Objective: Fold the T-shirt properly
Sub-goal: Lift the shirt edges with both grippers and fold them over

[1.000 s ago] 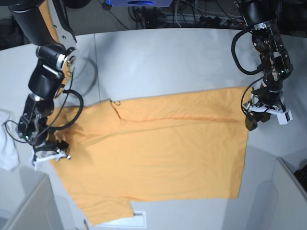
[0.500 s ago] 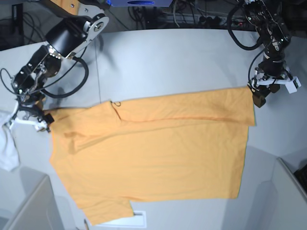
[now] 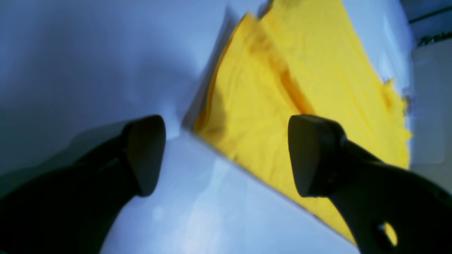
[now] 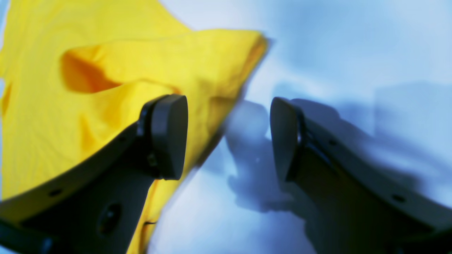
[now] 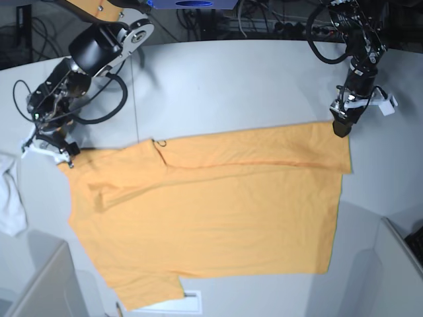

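We see both grippers off the T-shirt now, jaws apart. The left gripper has moved to the hem's far corner (the right gripper sits beside the sleeve).

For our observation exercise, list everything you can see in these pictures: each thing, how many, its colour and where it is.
T-shirt: one, yellow-orange, spread flat across the middle of the table.
Table: one, pale grey, under everything.
White cloth: one, at the table's left edge in the base view.
Cables: several, dark, behind the table.
Left tool: one, black, open, above the shirt's top right corner in the base view.
Right tool: one, black, open, at the shirt's top left corner.
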Robot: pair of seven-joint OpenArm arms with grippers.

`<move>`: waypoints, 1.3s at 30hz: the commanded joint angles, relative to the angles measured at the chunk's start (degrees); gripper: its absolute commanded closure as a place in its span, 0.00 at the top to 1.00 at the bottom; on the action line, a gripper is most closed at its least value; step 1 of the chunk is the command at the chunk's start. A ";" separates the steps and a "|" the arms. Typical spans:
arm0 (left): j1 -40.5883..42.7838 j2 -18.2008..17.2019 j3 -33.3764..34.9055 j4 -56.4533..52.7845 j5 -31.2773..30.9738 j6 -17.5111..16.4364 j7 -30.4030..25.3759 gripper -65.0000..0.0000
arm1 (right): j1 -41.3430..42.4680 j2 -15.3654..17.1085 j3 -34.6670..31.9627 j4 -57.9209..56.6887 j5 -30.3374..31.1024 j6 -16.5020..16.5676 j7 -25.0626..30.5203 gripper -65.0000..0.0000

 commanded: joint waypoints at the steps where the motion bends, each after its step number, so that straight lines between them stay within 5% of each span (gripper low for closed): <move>1: -0.16 -0.94 -0.13 0.23 -1.69 -0.48 -0.34 0.80 | 1.82 0.17 -0.01 -0.40 0.55 0.49 1.22 0.54; 22: -5.61 -3.93 5.15 -6.45 -1.95 -0.30 -0.08 0.79 | 4.37 1.58 -0.19 -10.07 0.55 0.58 6.23 0.53; 26: -5.26 -4.19 4.88 -6.71 -1.95 -0.30 -0.08 0.51 | 4.37 1.58 -0.19 -10.07 0.55 0.58 6.23 0.53; 29: -5.52 -5.86 5.41 -6.71 -1.95 -0.30 -0.08 0.17 | 4.37 1.58 -0.10 -11.04 0.55 0.58 6.23 0.53; 31: -5.70 -6.12 5.50 -6.71 -1.95 -0.30 0.01 0.00 | 4.45 1.58 -0.19 -11.65 0.55 0.58 7.38 0.43; 35: -5.79 -7.18 5.50 -6.36 -1.95 -0.30 0.01 0.00 | 4.45 1.58 -0.36 -11.65 0.55 0.58 9.66 0.00; 39: -5.44 -10.43 9.10 -6.10 -2.22 -0.30 0.01 0.00 | 4.45 1.58 -0.36 -10.95 0.55 0.58 9.14 0.00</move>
